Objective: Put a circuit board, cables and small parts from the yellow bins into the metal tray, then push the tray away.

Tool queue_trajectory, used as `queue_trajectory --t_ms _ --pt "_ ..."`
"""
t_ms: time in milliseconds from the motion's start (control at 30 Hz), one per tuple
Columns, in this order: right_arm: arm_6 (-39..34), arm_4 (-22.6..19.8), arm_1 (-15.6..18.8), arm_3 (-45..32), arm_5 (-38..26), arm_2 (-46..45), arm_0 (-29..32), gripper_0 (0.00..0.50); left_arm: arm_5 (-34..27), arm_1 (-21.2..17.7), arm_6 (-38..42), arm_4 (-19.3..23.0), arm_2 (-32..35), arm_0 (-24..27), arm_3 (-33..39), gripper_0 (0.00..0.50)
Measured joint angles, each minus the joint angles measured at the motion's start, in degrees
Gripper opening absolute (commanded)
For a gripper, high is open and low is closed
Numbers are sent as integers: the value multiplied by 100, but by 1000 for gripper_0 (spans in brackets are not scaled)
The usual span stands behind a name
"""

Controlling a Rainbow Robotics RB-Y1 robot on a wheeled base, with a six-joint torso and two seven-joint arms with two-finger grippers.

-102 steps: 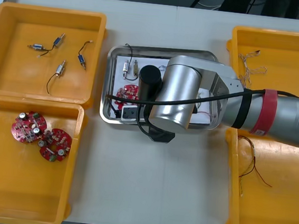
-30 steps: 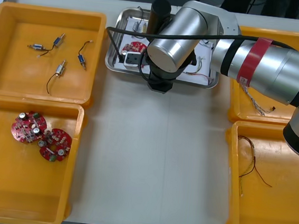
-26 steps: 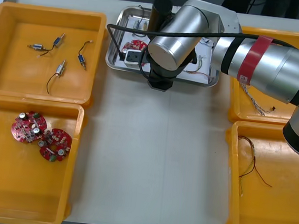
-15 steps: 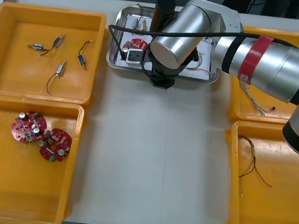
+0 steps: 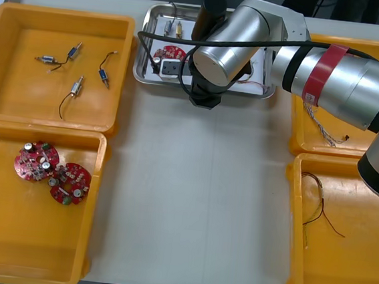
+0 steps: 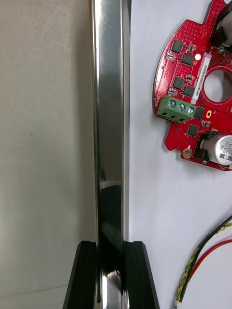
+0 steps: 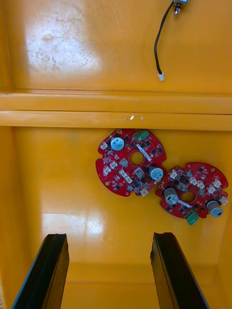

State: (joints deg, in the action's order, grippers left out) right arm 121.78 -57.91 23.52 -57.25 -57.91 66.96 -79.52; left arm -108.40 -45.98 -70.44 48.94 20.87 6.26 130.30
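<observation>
The right gripper (image 6: pixel 110 256) is clamped on the near rim of the metal tray (image 5: pixel 137 70). One of its black fingers (image 6: pixel 81 275) is on the table side and the other is inside the tray, with the shiny rim pinched between them. From where I stand, the tray sits at the table's 12 o'clock, close to the far edge, and the big silver right arm (image 5: pixel 343 83) reaches over it from about 2 o'clock. On the tray's white lining lies a round red circuit board (image 6: pixel 191 91), just inside the rim. A red and yellow cable (image 6: pixel 205 256) curls near the inner finger, and two small metal parts (image 5: pixel 172 28) rest toward the tray's far left corner. The left gripper (image 7: pixel 110 273) hangs with its fingers well apart over the yellow bin (image 5: pixel 25 240) at 8 o'clock, where two more boards (image 7: pixel 133 161) lie edge to edge. The second yellow bin (image 5: pixel 24 45), at 10 o'clock, holds loose parts with black cables (image 5: pixel 73 90).
</observation>
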Motion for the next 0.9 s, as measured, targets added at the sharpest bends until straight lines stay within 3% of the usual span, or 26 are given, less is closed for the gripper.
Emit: queue_trajectory --t_ms 167,233,267,300,333,367,400,467,733,900 --pt "17 0 -1 18 3 0 0 0 0 0 0 0 0 0 0 500" --pt "18 0 -2 20 3 0 0 53 0 0 0 0 0 0 0 500" --pt "18 0 -2 21 4 0 0 122 0 0 0 0 0 0 0 500" --pt "18 -1 -2 23 4 0 0 237 0 0 0 0 0 0 0 500" --pt "18 -1 -3 25 4 0 0 287 0 0 0 0 0 0 0 500" --pt "19 -2 -3 27 5 0 0 369 0 0 0 0 0 0 0 500" --pt "19 -2 -4 28 5 0 -1 429 0 0 0 0 0 0 0 500" --pt "20 -5 -6 31 6 0 -2 487 0 0 0 0 0 0 0 500" --pt "21 -186 -10 37 -6 0 -5 500 0 0 0 0 0 0 0 500" --pt "21 -382 -17 29 -336 -8 -37 500 0 0 0 0 0 0 0 500"
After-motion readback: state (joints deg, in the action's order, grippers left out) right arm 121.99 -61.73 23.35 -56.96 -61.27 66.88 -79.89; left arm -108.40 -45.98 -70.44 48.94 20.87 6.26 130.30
